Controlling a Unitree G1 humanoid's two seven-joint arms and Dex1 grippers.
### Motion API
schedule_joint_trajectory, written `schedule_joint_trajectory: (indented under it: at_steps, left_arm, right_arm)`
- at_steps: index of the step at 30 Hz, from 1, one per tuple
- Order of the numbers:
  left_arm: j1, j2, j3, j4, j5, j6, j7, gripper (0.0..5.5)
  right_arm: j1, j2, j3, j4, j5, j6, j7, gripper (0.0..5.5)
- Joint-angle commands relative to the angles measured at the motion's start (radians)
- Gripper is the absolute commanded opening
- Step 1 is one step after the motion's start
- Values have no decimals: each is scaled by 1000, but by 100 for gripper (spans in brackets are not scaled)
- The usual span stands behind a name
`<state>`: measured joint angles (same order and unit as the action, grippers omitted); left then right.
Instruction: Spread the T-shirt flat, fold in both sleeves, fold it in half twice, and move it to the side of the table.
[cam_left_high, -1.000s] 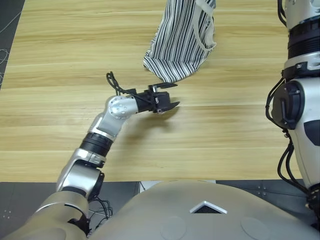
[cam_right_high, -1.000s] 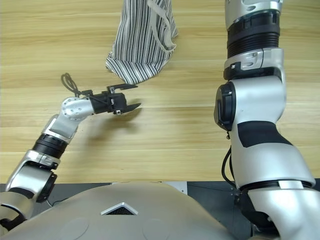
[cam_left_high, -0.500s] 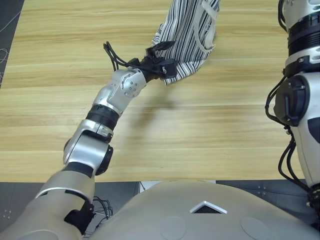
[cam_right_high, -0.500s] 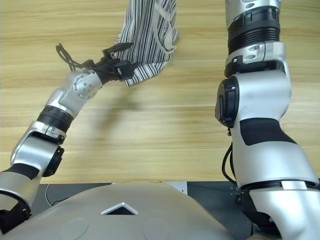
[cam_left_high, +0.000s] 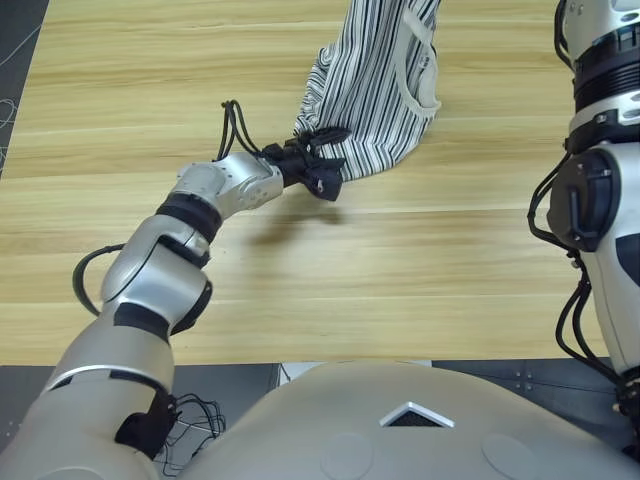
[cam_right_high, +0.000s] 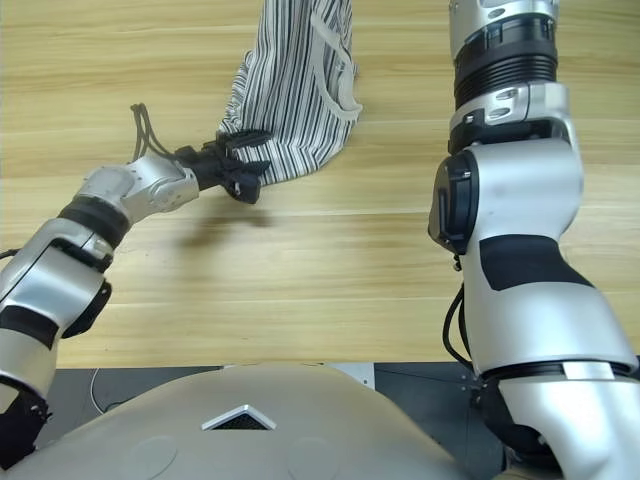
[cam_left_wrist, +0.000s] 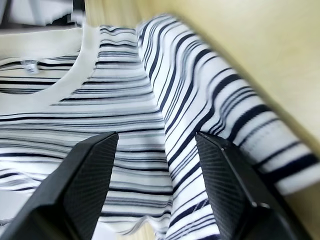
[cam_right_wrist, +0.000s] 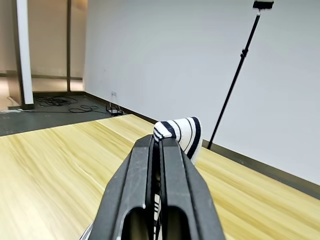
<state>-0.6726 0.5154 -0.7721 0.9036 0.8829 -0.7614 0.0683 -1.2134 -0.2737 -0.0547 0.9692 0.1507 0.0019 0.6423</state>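
Over toward the far middle of the table (cam_left_high: 120, 120), your left gripper (cam_left_high: 322, 175) ended up right at the bottom left corner of the striped T-shirt (cam_left_high: 375, 80). A second before, it sat nearer to you, just below that hem. Then it swung up into the cloth and came back down to the corner.

Its jaws were about half open. The wrist view had fabric sitting in the gap, but nothing was pinched yet. Your right gripper (cam_right_wrist: 160, 142) was clamped tight on a fold of the shirt, holding it up so it hung in a bunch. The lower end was close to the wood, but I couldn't tell if it touched.

So I'd say spreading it flat had barely begun. You'd lined up a second grab, and the sleeves and both folds were all still to do.
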Motion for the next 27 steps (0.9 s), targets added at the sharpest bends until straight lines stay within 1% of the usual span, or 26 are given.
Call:
schedule_joint_trajectory:
  at_steps: [1,5,7,9,12,15,17,21,25,27]
  left_arm:
    - [204,207,-36,-208,28,-71,-141,291]
    - [329,375,12,-412,-22,-69,-238,291]
    - [371,434,36,-474,-41,-65,-277,291]
    - [403,478,61,-514,-59,-65,-311,291]
    - [440,538,101,-557,-90,-69,-353,291]
    - [479,594,149,-619,-142,-74,-396,291]
    - [520,634,186,-686,-192,-69,-438,291]
    - [584,689,257,-793,-279,-45,-523,291]
    - [595,704,300,-773,-253,-54,-555,291]
    - [584,708,312,-742,-208,-68,-550,291]
  right_arm:
    - [27,-65,3,15,-30,1,28,13]
    - [120,-140,12,-31,-39,57,125,13]
    - [207,-195,32,-108,-23,139,250,13]
    - [304,-261,70,-211,-22,207,383,13]
    - [479,-390,159,-393,-40,267,602,13]
    - [601,-481,227,-530,-64,286,718,13]
    - [628,-486,247,-547,-80,301,714,13]
    - [653,-430,269,-532,-97,334,643,13]
    - [665,-360,306,-445,-181,259,475,13]
    - [669,-340,313,-424,-200,233,432,13]
